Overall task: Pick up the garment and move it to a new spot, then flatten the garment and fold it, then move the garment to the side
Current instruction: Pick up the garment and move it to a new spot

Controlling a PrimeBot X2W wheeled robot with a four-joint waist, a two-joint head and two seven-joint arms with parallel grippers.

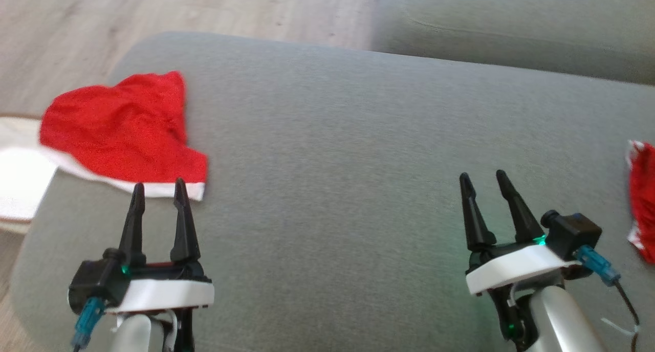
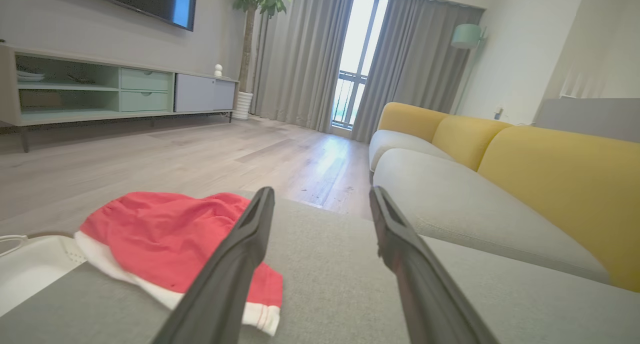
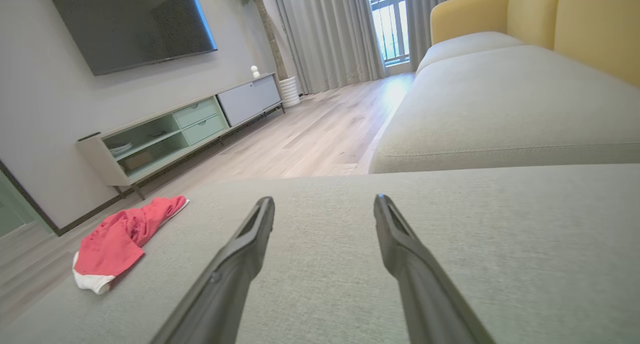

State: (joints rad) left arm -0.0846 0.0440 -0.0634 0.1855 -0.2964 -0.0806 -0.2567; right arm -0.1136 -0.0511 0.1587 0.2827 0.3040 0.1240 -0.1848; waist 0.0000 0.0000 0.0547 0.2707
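A red garment point(image 1: 123, 132) with a white waistband lies folded at the far left corner of the grey ottoman point(image 1: 348, 152). It also appears in the left wrist view as the red garment point(image 2: 170, 239) and in the right wrist view as the red garment point(image 3: 120, 239). My left gripper point(image 1: 158, 191) stands open just in front of its white hem, with nothing between the fingers. My right gripper point(image 1: 483, 180) is open over bare cushion at the right, far from the garment.
Another red and white cloth point(image 1: 642, 198) lies at the ottoman's right edge. A white object point(image 1: 18, 188) sits on the floor left of the ottoman. A grey and yellow sofa point(image 2: 500, 184) runs behind it. A TV cabinet point(image 2: 100, 89) stands across the wooden floor.
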